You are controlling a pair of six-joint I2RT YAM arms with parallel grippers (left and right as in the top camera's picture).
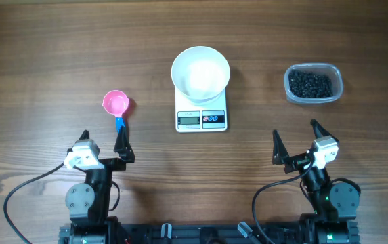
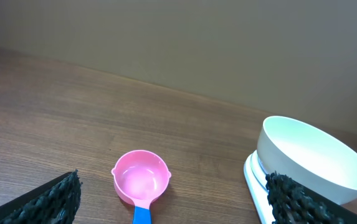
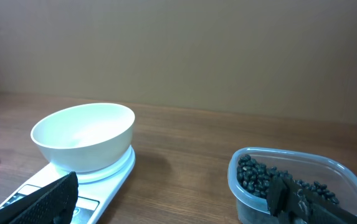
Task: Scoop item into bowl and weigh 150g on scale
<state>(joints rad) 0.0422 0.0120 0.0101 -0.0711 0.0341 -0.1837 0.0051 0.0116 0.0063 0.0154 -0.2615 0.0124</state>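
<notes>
From overhead, finds the white bowl [image 1: 200,71] seated on the scale [image 1: 201,119] at upper centre of the frame, clean inside. Puts the black beans [image 1: 309,84] all in the clear tub [image 1: 338,85] at upper right, well apart from the scale. Shows the pink scoop [image 1: 116,104] lying on the table [image 1: 45,54] left of centre, cup empty, blue handle ending just beside the left gripper [image 1: 103,135]. Shows that gripper at lower left and the right gripper [image 1: 294,130] at lower right with jaws spread wide, gripping nothing. From the left wrist, looks over the empty scoop at lower centre, between two dark fingers [image 2: 47,202] parted toward the bottom corners, and catches the bare bowl at lower right. From the right wrist, shows bowl and scale at left, the tub of beans at lower right, fingers likewise parted on nothing. Cannot make out the display digits at this size, so possibly zeroed, possibly not. Judges the task as not yet begun: scoop not picked up, no beans moved, nothing weighed. Leaves all of it to do: taking up the scoop, dipping into the tub, tipping beans into the bowl, topping up until reaching the target weight.
</notes>
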